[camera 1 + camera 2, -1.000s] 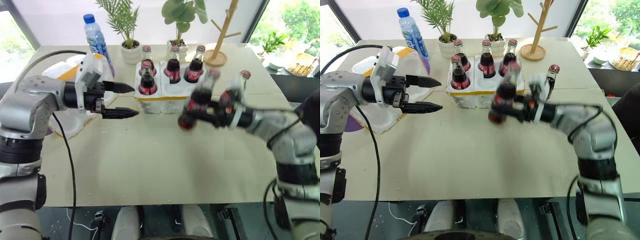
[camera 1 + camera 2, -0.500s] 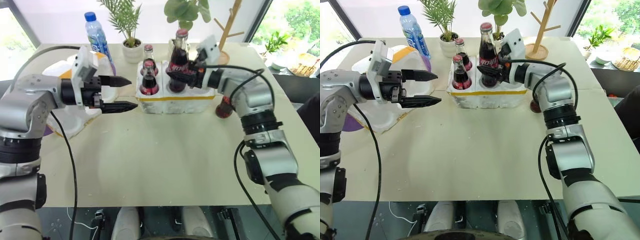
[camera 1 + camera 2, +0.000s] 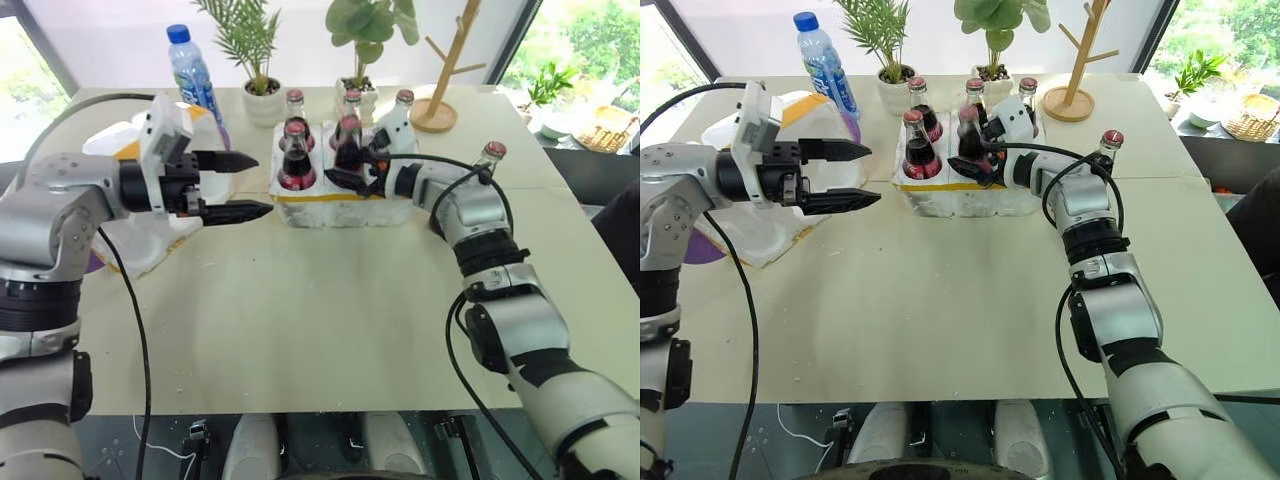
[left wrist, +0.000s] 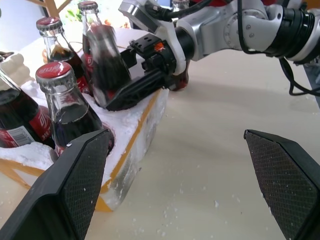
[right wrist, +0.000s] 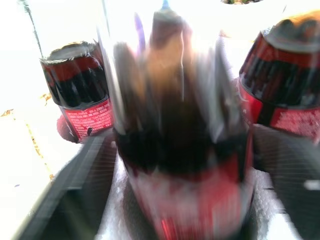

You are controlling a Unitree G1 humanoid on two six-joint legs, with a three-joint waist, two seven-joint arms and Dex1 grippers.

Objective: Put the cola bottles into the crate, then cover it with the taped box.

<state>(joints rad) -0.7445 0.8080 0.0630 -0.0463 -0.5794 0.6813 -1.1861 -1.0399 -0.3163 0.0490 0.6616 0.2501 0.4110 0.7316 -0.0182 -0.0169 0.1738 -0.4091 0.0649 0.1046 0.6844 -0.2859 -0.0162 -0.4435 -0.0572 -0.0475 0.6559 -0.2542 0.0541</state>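
- Daylight from the far windows falls on a cream desk (image 3: 300, 320), with potted plants (image 3: 262, 95) and a wooden peg stand (image 3: 440, 100) along its far edge.
- Far left, the taped box (image 3: 755, 235) lies on the desk: a hollow foam shell, probably light and bulky, easily dented. I would take it by its outer walls, one end effector on each side.
- Just near of it hangs the left end effector (image 3: 245, 185), fingers apart and empty, pointing right toward the crate.
- A clear water bottle (image 3: 195, 75) with a blue cap stands at the far left; it is no part of the job.
- At mid-desk sits the crate (image 3: 340, 205), a low foam tray with a yellow band; it is brittle and already shedding crumbs.
- Five of the cola bottles (image 3: 294, 160) stand in its wells. They are glass, so stiff, smooth and breakable, and heavy for their size. The body at the label looks the safest place to grip.
- The right end effector (image 3: 975, 160) sits around the near middle bottle (image 4: 107, 65). Its fingers flank the glass, but I cannot tell whether they clamp it or have let go.
- To the right, the sixth bottle (image 3: 487, 160) stands on the desk outside the crate, behind the right arm.
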